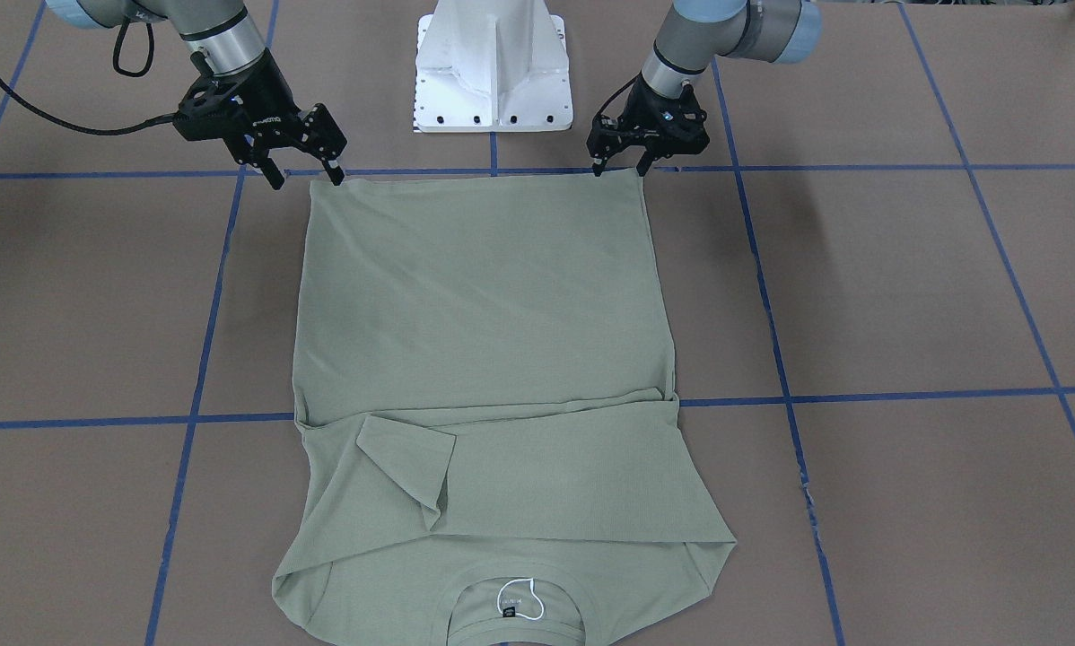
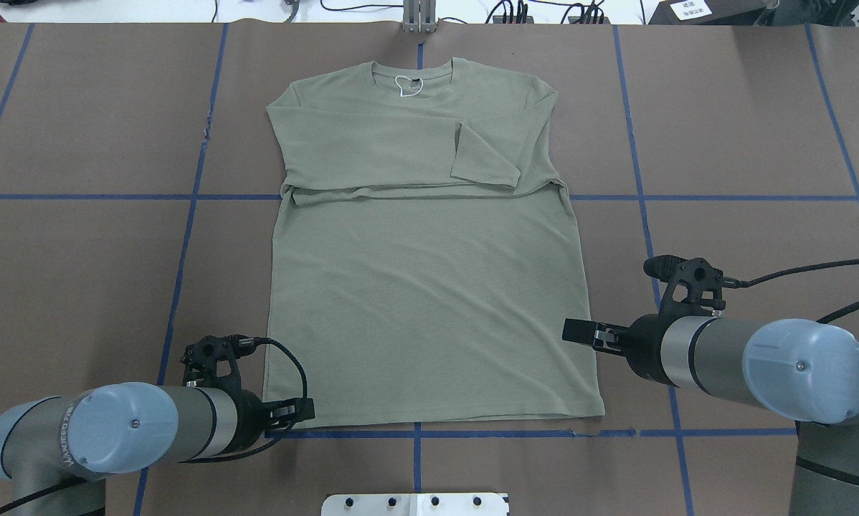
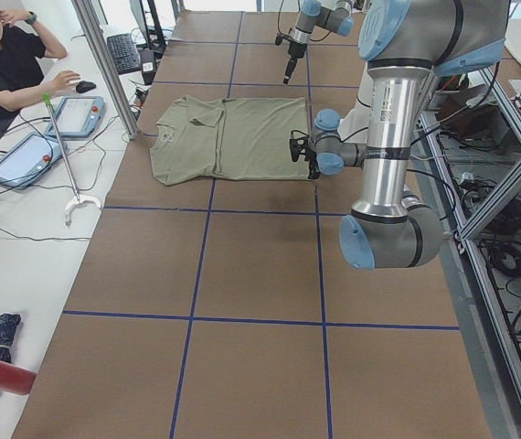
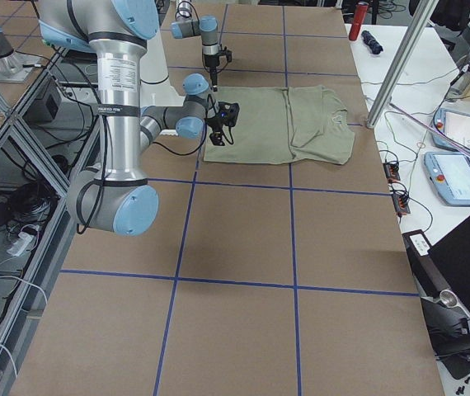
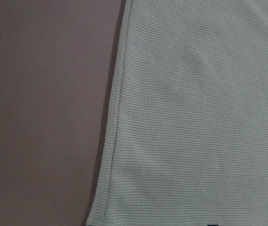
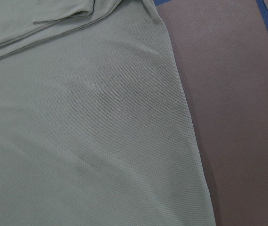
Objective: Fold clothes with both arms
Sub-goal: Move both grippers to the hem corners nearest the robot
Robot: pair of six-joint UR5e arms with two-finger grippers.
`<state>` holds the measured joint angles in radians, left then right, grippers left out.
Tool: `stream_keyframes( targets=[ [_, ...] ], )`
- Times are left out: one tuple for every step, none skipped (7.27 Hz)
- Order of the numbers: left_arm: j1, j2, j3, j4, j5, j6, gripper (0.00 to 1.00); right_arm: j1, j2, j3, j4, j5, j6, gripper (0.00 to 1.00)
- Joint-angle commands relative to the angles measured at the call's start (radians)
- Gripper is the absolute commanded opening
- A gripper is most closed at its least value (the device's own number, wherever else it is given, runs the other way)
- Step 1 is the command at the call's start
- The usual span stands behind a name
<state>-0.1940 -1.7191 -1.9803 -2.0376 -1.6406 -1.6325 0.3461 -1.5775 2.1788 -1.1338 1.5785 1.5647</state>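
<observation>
The pale sage-green shirt (image 1: 484, 341) lies flat on the brown table, its neck with the white tag loop (image 2: 408, 86) away from the robot and both sleeves folded across the chest. My left gripper (image 1: 621, 170) is open, low at the hem corner on the robot's left; it also shows in the overhead view (image 2: 304, 410). The left wrist view shows the shirt's side edge (image 5: 115, 141) close below. My right gripper (image 1: 304, 178) is open, well above the table near the other hem corner, and also shows overhead (image 2: 569, 331). The right wrist view shows the shirt's other side edge (image 6: 181, 108).
The white pedestal (image 1: 493, 72) stands just behind the hem between the arms. Blue tape lines (image 1: 860, 168) grid the table. An operator (image 3: 5, 55) sits at a side desk with tablets (image 3: 78, 114). A metal pole (image 3: 105, 64) stands at the far table edge.
</observation>
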Motion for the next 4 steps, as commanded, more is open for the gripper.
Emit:
stream_keyframes(
  targets=[
    [0.002,0.007,0.003,0.01,-0.001,0.009,0.83,-0.004,0.001,-0.004,0.0,0.0,0.0,1.0],
    [0.002,0.006,0.009,0.011,-0.001,0.01,0.83,-0.004,0.002,-0.005,0.0,0.0,0.0,1.0],
    [0.002,0.006,0.014,0.011,0.001,0.01,0.83,-0.004,0.002,-0.005,0.0,0.0,0.0,1.0],
    [0.002,0.006,0.018,0.011,0.001,0.01,0.81,-0.006,0.002,-0.007,0.0,0.0,0.0,1.0]
  ],
)
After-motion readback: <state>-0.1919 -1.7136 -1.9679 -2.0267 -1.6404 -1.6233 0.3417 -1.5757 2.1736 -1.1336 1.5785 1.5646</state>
